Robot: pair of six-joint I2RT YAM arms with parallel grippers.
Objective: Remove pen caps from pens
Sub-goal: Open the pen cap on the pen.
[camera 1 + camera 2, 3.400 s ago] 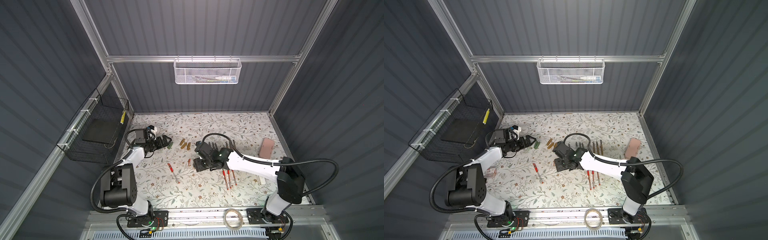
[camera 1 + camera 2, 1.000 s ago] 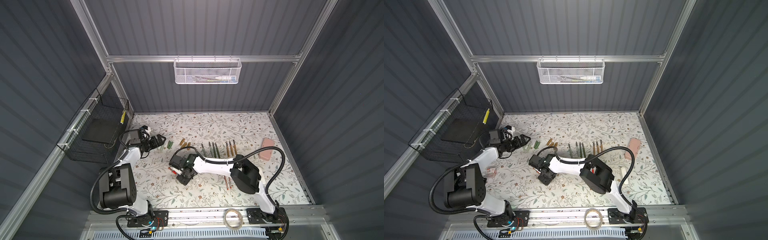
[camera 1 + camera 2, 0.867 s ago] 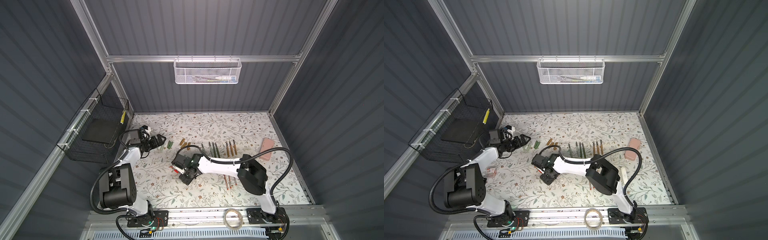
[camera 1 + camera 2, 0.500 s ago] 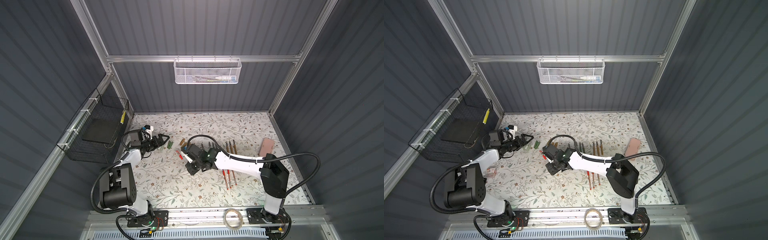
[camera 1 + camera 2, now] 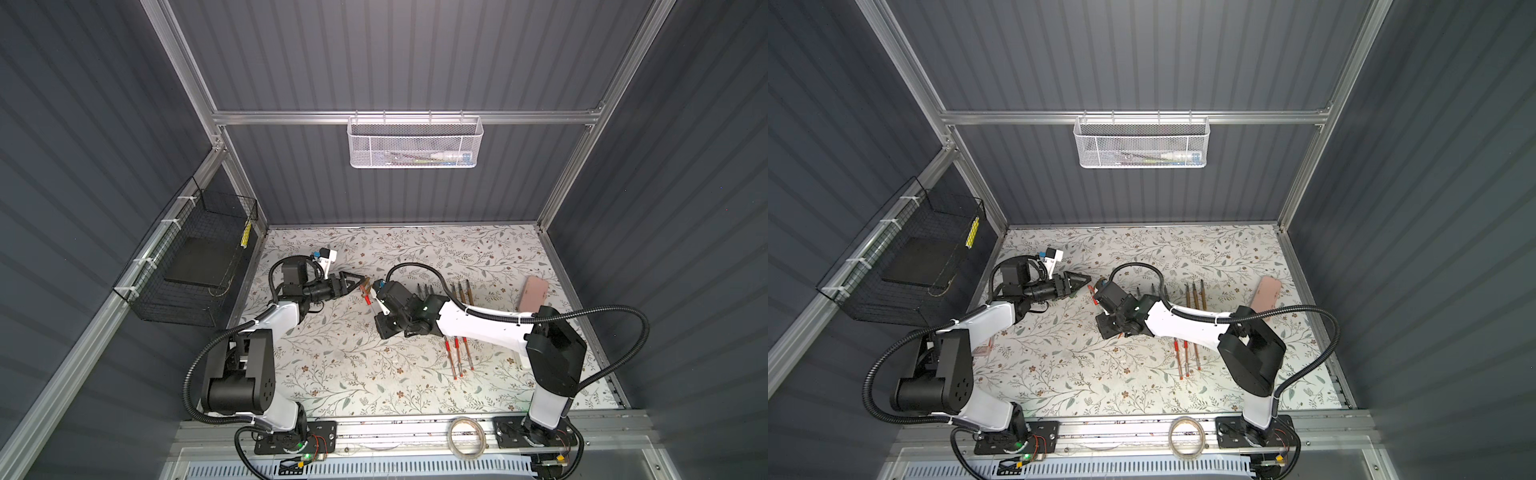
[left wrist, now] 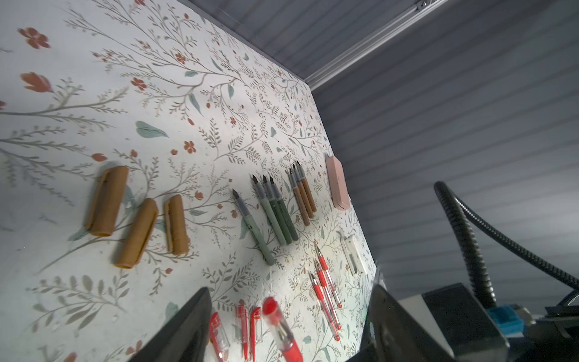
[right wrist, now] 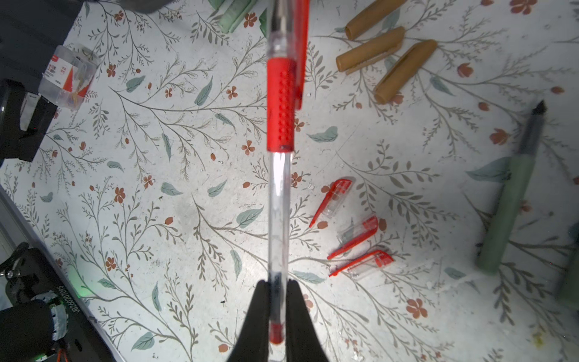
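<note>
Right wrist view looks down on the floral table (image 7: 141,194), and the biggest change is above it. Within the past second the right arm has lifted off the cloth. The left pincer (image 6: 291,290), spread wide a second ago, has begun to narrow. I read this as the pull being set up, one side anchoring the barrel and the other taking the cap.

The left pincer is released, jaws apart and touching nothing. The right pincer (image 7: 277,290) is clenched on the tail of the capped pen (image 7: 279,203), which runs straight out ahead of its fingertips. By my count this is the last pen wearing a cap.

Three bare red pens (image 6: 326,282) lie well beyond the left pincer. The cap (image 6: 277,318) sits on the pen's far end and shows between the left jaws, near their tips. Whether it is level with them I cannot tell. Three loose red caps (image 7: 354,232) lie on the table beneath the held barrel, off to one side.
</note>
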